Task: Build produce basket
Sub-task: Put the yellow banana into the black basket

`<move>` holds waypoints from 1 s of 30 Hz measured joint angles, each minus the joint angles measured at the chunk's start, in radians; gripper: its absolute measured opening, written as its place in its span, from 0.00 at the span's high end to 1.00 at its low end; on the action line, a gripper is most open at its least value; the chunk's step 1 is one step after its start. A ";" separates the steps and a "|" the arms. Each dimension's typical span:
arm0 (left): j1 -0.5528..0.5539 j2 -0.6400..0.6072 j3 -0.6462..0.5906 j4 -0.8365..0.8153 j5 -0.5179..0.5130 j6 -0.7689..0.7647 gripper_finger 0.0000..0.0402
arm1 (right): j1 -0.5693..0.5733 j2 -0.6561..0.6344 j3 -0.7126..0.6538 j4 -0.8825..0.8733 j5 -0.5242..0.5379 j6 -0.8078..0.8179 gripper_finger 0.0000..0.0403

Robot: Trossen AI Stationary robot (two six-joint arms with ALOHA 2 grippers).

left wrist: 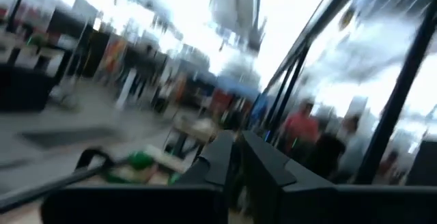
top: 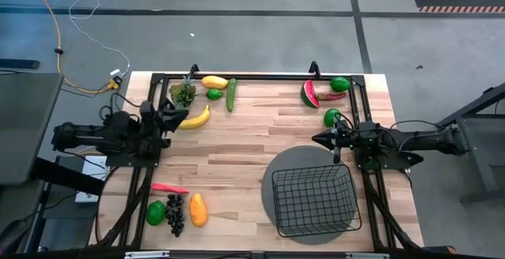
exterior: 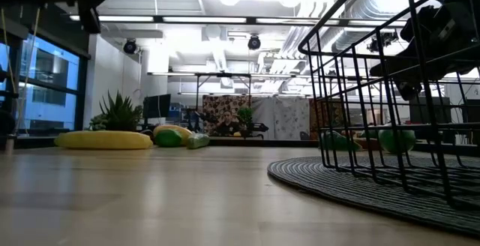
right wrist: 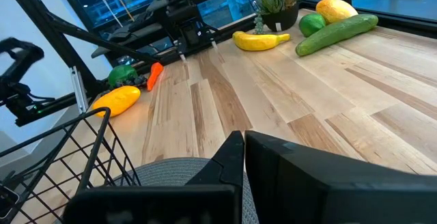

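Wire-mesh basket (top: 314, 200) on round ribbed mat (top: 276, 172), smooth curved banana (top: 196, 119)

Nothing readable anywhere here, honestly: no labels, brand names, numbers or signs that I can make out on the table, the toy food or the room behind it.
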 joint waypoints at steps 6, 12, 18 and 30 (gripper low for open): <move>0.000 0.207 0.277 -0.326 0.001 0.085 0.72 | 0.000 0.000 0.000 0.000 0.000 0.000 1.00; 0.000 0.291 0.336 -0.329 -0.001 0.081 0.52 | 0.000 0.000 0.000 0.000 0.000 0.000 1.00; 0.000 0.335 0.336 -0.334 -0.014 0.060 0.41 | 0.000 0.000 0.000 0.000 0.000 0.000 1.00; 0.000 0.383 0.336 -0.322 -0.024 0.009 0.40 | 0.000 0.001 0.000 0.270 0.020 0.011 1.00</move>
